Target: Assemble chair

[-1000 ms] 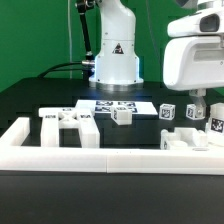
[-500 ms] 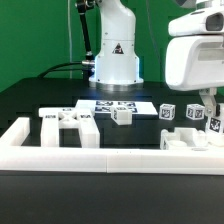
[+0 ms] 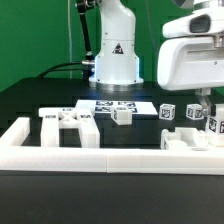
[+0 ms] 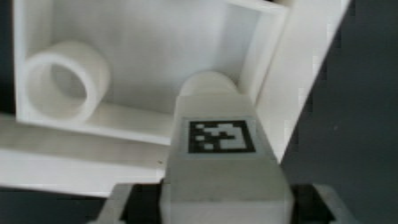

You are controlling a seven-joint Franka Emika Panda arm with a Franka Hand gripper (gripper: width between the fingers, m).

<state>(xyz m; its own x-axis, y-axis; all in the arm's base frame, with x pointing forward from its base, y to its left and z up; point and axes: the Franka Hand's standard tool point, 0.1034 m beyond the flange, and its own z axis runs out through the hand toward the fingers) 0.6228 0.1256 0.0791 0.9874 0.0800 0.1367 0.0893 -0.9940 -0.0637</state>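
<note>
The chair is in loose white parts. In the wrist view a blocky white leg (image 4: 222, 130) with a square tag fills the gap between my fingers (image 4: 128, 205), and my gripper (image 4: 222, 208) is shut on it. Behind it lies a white panel piece with a round hole (image 4: 63, 85). In the exterior view my gripper (image 3: 204, 104) reaches down at the exterior view's right among tagged white blocks (image 3: 192, 113) (image 3: 214, 124); the grip itself is hard to see there. Another tagged block (image 3: 167, 112) and a small piece (image 3: 122, 116) stand apart.
A low group of white parts (image 3: 68, 122) lies at the exterior view's left. The marker board (image 3: 118, 105) lies in front of the robot base (image 3: 116, 55). The long white border rail (image 3: 110, 158) runs along the front, with a raised end (image 3: 14, 132).
The jaws have closed from wide open onto the white leg. The arm head has turned slightly.
</note>
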